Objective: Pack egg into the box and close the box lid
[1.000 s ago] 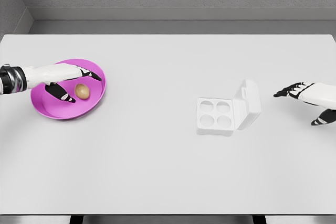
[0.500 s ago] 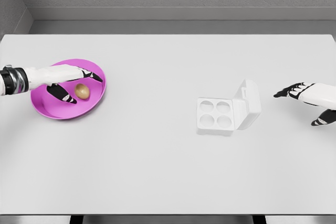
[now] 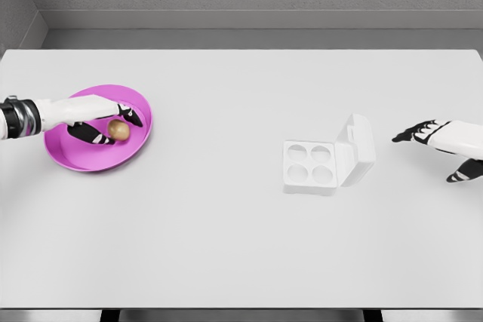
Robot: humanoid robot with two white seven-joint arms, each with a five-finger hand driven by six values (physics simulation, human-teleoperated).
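Observation:
A tan egg lies in the pink plate at the table's left. My left hand reaches over the plate from the left, and its black-tipped fingers and thumb curl around the egg, which still rests in the plate. The white egg box, with empty round cups, sits right of centre. Its lid stands open, hinged on the right side and leaning away. My right hand hovers at the far right, beyond the lid, with fingers spread and nothing in them.
The white table runs across the whole view, with a grey wall behind its far edge. A wide stretch of bare tabletop separates the plate from the box.
The left hand's fingers and thumb have closed in from a spread pose onto the egg. The right hand has barely shifted. Egg, plate and box stay where they were.

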